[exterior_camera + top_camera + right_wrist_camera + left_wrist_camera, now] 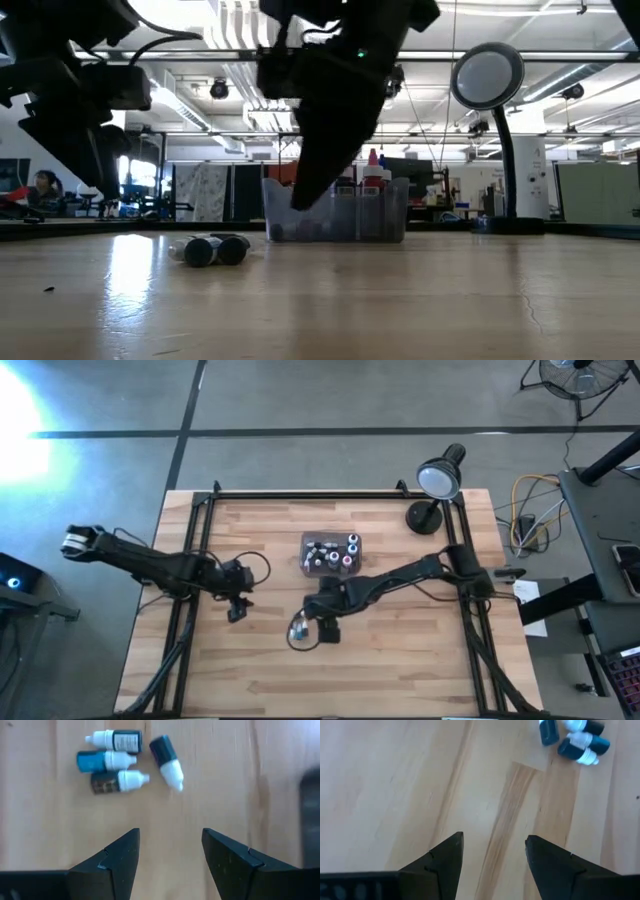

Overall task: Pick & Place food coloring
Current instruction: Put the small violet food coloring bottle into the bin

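four small food coloring bottles [123,763] are seen lying on their sides in a loose cluster on the wooden table [420,660], near the front of the clear tray [331,553], in which more bottles [340,550] are stood upright. the right gripper [170,851] is held above the table just beside the cluster, its fingers apart and nothing between them. the left gripper [494,854] is held over bare wood to the left, fingers likewise spread and empty. a desk lamp [437,483] is set at the back right.
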